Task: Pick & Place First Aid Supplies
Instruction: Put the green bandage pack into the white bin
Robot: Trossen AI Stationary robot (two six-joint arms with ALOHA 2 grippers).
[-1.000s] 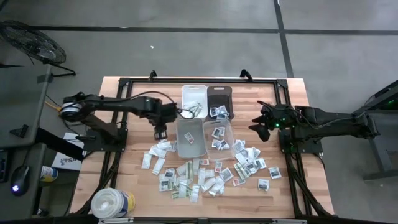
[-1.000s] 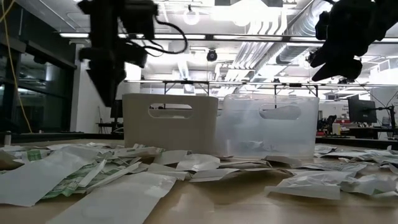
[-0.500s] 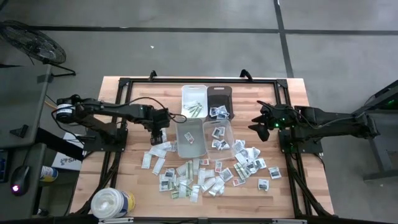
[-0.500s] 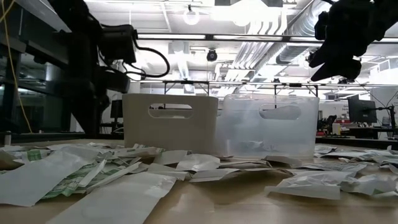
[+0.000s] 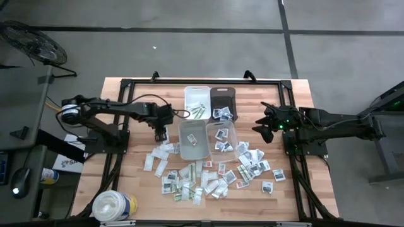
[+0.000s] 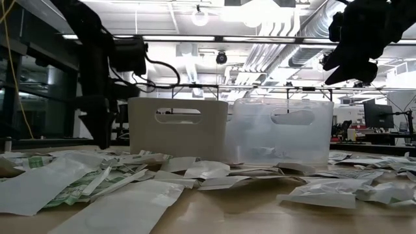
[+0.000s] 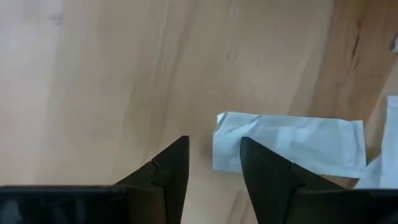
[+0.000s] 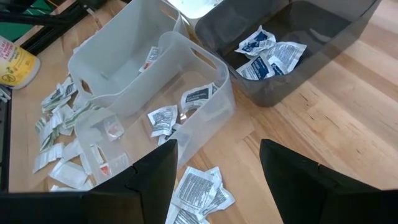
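The desk (image 5: 126,85) is pale wooden planking with a black frame around its edges, standing on a grey concrete floor crossed by dark lines. Across the level view, the room behind shows ceiling lights, ducting and dark windows. The first aid supplies (image 5: 202,176) lie scattered over the near half of the desk, thickest toward the near edge, with a few already inside the bins. Four bins (image 5: 196,140) sit clustered mid-desk: white and dark at the back, a grey one and a clear one in front. A big white tub (image 5: 112,205) stands at the near left corner. The left end effector (image 5: 160,134) hangs low just left of the front bins, fingers spread with nothing between them, tips just above the wood beside one white packet (image 7: 292,142). The right end effector (image 5: 261,129) waits raised over the desk's right side, fingers wide apart and empty, facing the bins
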